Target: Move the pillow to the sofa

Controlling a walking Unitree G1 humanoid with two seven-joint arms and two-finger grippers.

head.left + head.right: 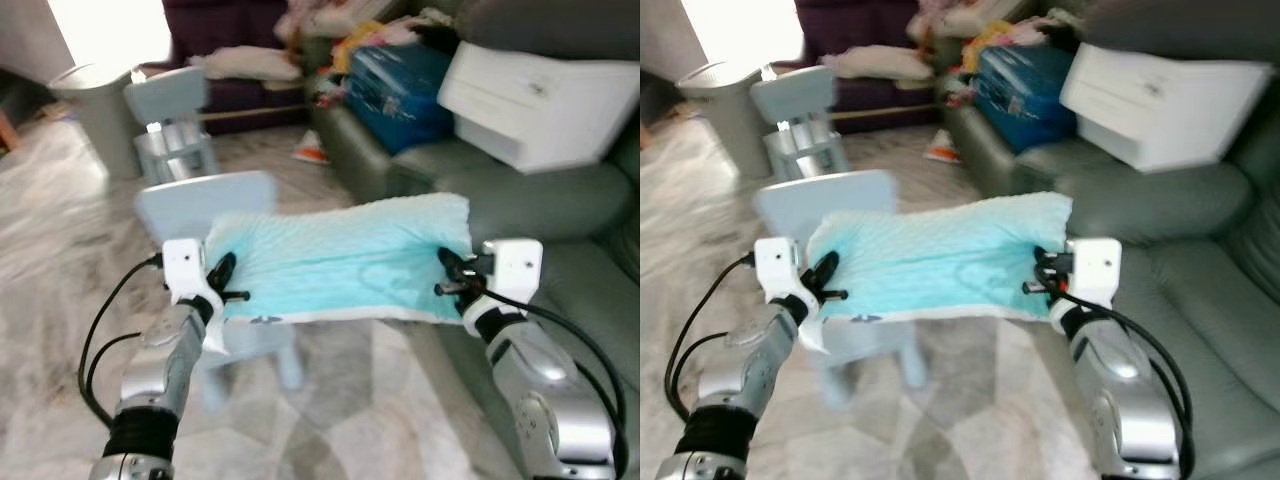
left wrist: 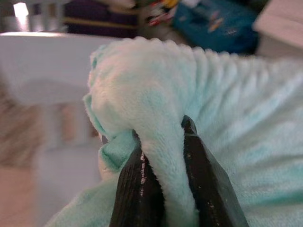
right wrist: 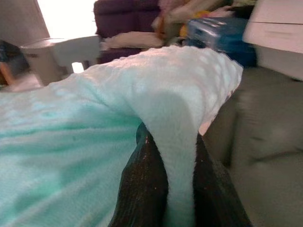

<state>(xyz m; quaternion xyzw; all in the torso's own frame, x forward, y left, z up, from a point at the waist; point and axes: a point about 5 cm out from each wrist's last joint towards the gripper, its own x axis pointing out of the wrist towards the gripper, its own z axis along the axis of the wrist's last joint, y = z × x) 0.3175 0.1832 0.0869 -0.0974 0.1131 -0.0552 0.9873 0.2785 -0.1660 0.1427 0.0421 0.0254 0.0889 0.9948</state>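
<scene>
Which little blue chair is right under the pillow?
The nearer chair, its backrest showing just behind the pillow; the other chair stands farther off beside the bin.

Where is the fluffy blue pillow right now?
The pillow hangs between the left gripper and right gripper, each pinching one end, above a small chair, beside the green sofa.
</scene>
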